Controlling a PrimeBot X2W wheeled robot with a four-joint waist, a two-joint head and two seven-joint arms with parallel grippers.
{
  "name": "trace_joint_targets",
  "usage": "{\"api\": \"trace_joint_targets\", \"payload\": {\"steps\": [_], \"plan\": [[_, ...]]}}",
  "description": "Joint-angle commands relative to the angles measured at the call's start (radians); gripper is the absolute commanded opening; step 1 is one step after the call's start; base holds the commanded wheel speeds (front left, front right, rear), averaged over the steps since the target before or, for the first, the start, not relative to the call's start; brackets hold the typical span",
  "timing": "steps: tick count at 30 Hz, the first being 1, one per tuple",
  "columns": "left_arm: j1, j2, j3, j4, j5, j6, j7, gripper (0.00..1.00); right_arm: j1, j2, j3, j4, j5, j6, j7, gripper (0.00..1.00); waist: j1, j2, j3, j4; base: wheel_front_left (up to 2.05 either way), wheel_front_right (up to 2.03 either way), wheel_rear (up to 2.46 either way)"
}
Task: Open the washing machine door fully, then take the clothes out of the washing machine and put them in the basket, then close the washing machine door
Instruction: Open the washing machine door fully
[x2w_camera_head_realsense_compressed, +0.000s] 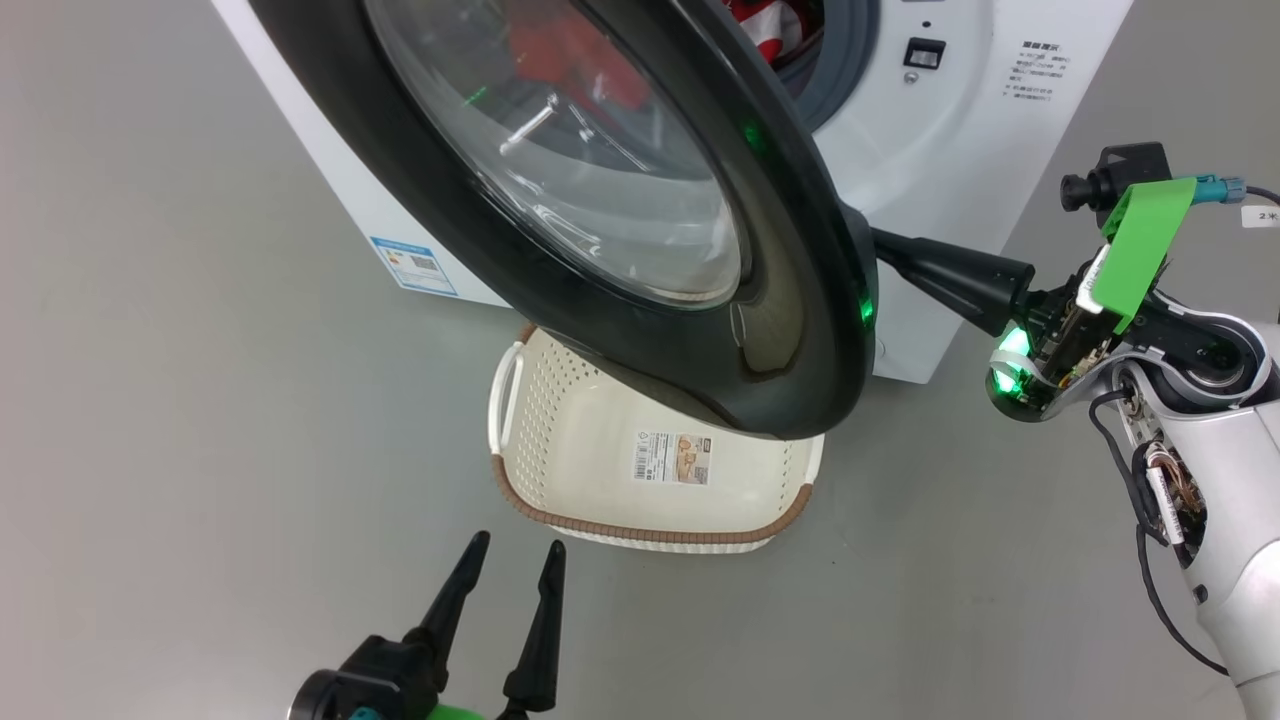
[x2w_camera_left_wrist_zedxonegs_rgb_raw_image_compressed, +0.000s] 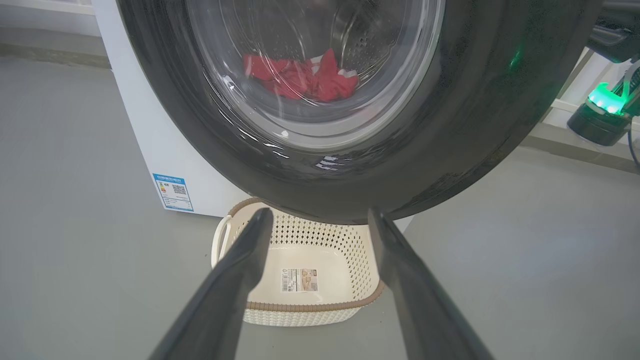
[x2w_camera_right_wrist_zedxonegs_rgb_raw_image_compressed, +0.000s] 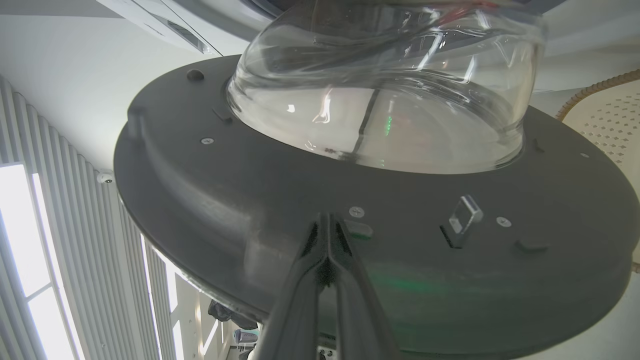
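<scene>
"Washing machine door (x2w_camera_head_realsense_compressed: 800, 330): how do you have it?"

"By my right gripper (x2w_camera_right_wrist_zedxonegs_rgb_raw_image_compressed: 327, 217), its fingers pressed shut together and holding nothing. The tips rest against the door's dark inner face, just beside the latch hook (x2w_camera_right_wrist_zedxonegs_rgb_raw_image_compressed: 462, 215), near the free edge at the right. I push there rather than grip. Outward from that, the door stands part-way open, its glass bowl (x2w_camera_right_wrist_zedxonegs_rgb_raw_image_compressed: 390, 100) bulging back toward the drum (x2w_camera_left_wrist_zedxonegs_rgb_raw_image_compressed: 370, 35)."

"And the rest?"

"My left gripper (x2w_camera_head_realsense_compressed: 517, 542) hangs low at the near left, fingers spread wide, empty. The basket (x2w_camera_head_realsense_compressed: 640, 530) sits on the floor (x2w_camera_head_realsense_compressed: 200, 450) just in front of the washing machine (x2w_camera_head_realsense_compressed: 950, 130), partly under the door's lower rim. What I see of it holds only its paper label (x2w_camera_head_realsense_compressed: 672, 458). The clothes (x2w_camera_left_wrist_zedxonegs_rgb_raw_image_compressed: 305, 77) lie red inside the drum, at the far side."

"So how do you finish the opening well?"

"I judge it wants a steady push along the door's own arc, toward the near left. My tips should stay on the flat plastic, off the glass and the hook, since closed tips on a smooth face may slide. The rim looks to pass above the basket, but I'd watch that gap, and hold my left gripper clear of the swing."
</scene>
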Motion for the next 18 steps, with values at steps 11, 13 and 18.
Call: {"api": "trace_joint_targets", "payload": {"steps": [11,13,18], "plan": [[-0.002,0.008,0.027,-0.022,-0.006,0.005,-0.012,1.00,0.067,0.059,0.040,-0.063,-0.068,0.001,0.041,0.00,-0.0001,0.0000,-0.057,0.040,0.00,0.00,0.00],[0.004,0.008,0.028,-0.022,-0.004,0.004,-0.012,1.00,0.084,0.071,0.045,-0.072,-0.076,0.001,0.047,0.00,-0.0001,0.0000,-0.066,0.050,0.00,0.00,0.00],[0.014,0.008,0.034,-0.023,-0.001,0.002,-0.012,1.00,0.113,0.092,0.047,-0.085,-0.088,0.001,0.055,0.00,-0.0001,0.0000,-0.082,0.073,0.00,0.00,0.00]]}}
